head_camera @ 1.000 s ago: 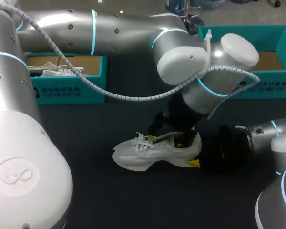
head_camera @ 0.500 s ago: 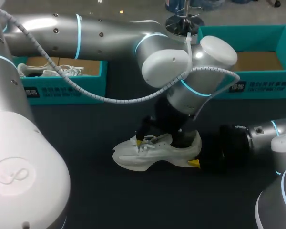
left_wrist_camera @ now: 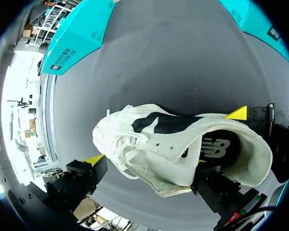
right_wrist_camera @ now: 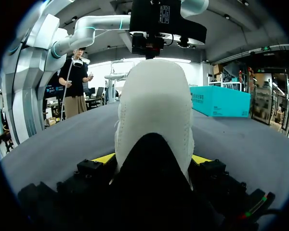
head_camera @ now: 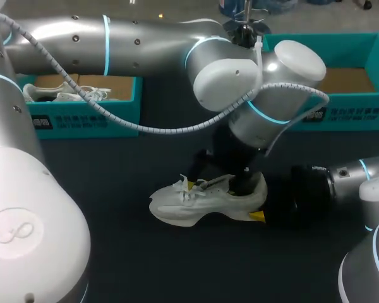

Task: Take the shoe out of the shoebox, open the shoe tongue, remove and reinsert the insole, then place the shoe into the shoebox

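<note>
Head camera looked down from behind; both wrist cameras shared the shoe [head_camera: 205,201] close up, left above, right seemingly end-on.

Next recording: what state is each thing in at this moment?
shoe: out of its box, upright on the table
left hand: open, over the shoe's laces
right hand: shut on the shoe's heel
left shoebox: open, another shoe inside
right shoebox: open, no shoe seen inside

Two silver arms, left arm [head_camera: 151,44] and right arm [head_camera: 374,189]: glowing cyan joint rings, white caps, small screws, grey ribbed cable [head_camera: 170,130]; black fingers [left_wrist_camera: 94,160], yellow tips.
</note>
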Available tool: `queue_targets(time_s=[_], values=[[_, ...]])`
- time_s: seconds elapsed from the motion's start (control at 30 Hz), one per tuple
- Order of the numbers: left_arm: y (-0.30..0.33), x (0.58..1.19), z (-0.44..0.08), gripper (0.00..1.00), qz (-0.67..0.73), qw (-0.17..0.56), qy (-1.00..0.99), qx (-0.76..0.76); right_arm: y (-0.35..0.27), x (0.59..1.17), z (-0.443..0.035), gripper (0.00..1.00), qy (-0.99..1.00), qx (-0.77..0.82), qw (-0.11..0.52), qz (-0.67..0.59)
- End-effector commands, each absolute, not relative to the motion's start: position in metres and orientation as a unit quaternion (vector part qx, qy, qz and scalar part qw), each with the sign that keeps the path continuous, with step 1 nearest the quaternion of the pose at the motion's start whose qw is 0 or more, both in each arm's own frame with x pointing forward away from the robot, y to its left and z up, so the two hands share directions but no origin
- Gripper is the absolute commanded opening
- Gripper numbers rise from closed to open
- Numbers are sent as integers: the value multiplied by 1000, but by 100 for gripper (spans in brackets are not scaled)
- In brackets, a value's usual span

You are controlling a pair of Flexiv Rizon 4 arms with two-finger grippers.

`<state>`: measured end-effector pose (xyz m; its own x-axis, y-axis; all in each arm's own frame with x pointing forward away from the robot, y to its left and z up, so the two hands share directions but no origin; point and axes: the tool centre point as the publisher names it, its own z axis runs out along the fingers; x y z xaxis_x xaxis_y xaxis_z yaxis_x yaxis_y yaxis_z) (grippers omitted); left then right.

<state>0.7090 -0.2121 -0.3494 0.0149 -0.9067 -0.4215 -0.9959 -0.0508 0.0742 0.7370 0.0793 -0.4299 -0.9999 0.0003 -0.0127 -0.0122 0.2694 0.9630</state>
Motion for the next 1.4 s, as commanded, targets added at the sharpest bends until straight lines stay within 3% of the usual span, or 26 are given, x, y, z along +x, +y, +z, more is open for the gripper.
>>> queue_targets(time_s=[0.03,0.07,1.07,1.1,1.13,1.17,1.2,1.23,1.27,1.4], values=[[-219,710,-351,31,193,132,673,-701,82,737,-432,0,797,-3,5,604],[-219,711,-352,0,191,131,674,-701,82,737,-432,0,797,-3,5,604],[-136,702,-310,0,114,76,700,-701,82,737,-432,0,797,-3,5,604],[-135,701,-310,11,112,76,701,-700,82,737,-432,0,797,-3,5,604],[-135,701,-311,34,111,77,702,-700,82,737,-432,0,797,-3,5,604],[-135,701,-311,50,109,74,705,-697,82,737,-432,0,797,-3,5,604],[-135,702,-311,77,108,73,705,-697,82,737,-432,0,797,-3,5,604],[-136,703,-311,93,108,74,705,-697,82,737,-432,0,797,-3,5,604],[-136,704,-310,100,105,72,705,-697,82,737,-432,0,797,-3,5,604],[-141,708,-303,100,95,69,711,-693,82,737,-432,0,797,-3,5,604]])
